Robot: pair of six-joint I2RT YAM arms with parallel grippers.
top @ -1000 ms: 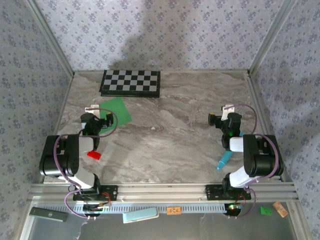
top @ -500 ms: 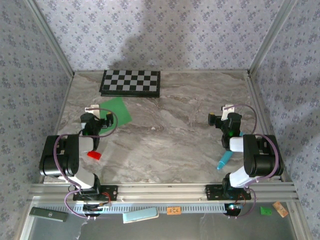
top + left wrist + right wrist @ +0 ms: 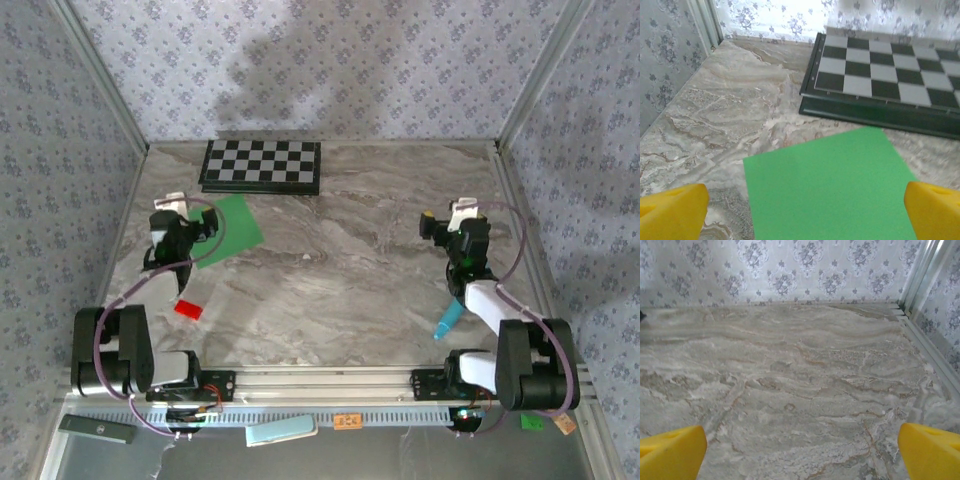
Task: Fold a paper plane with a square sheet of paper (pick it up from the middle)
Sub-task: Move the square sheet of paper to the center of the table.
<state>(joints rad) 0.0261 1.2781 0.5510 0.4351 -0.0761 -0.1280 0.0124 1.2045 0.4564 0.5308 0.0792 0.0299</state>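
Marble tabletop point(image 3: 340, 270), green sheet point(image 3: 830, 190) near checkerboard point(image 3: 880, 75)

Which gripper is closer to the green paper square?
Left. The left gripper hangs at the left edge of the square sheet of paper; the right gripper is far off to its right.

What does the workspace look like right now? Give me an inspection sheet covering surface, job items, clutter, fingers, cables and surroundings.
Surface: marbled grey table, no spills seen.
Job's things: square sheet of paper lying flat, unfolded, one corner close to the checkerboard.
Clutter: red block by the left arm; teal marker by the right arm.
Fingers: left fingers open over the sheet's near part, holding nothing; right fingers open over bare table.
Cables: purple cables looped along both arms.
Surroundings: patterned walls on three sides; metal rail at the near edge.
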